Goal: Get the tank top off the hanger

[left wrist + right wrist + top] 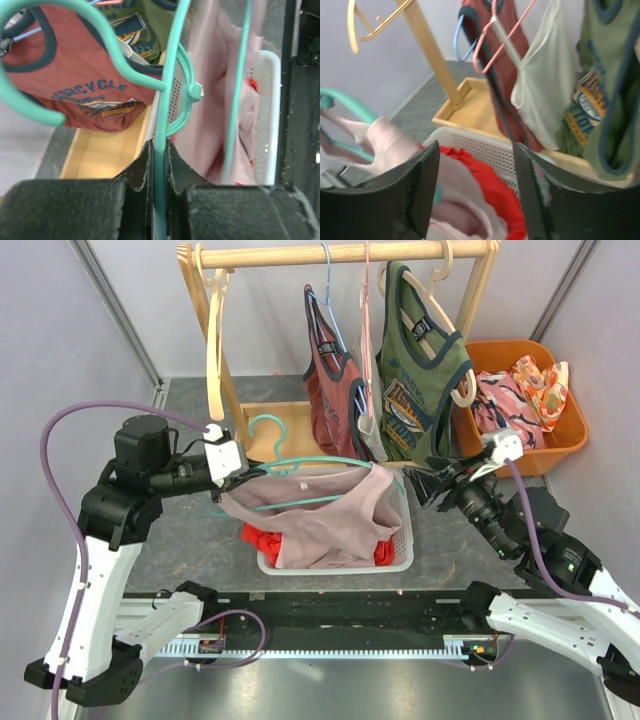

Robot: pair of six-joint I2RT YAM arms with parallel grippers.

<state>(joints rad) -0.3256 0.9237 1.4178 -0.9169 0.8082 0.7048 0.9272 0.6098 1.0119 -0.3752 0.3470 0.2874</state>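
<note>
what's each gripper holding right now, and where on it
The left gripper is shut on the teal hanger, pinching its thin bar close to the hook. The right gripper is open and holds nothing.

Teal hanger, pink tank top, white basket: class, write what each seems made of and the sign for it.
Teal hanger: likely plastic, glossy; smooth moulded rod.
Pink tank top: soft knit fabric, perhaps cotton, matte; it drapes and folds.
White basket: likely plastic, matte; perforated moulded wall.
</note>
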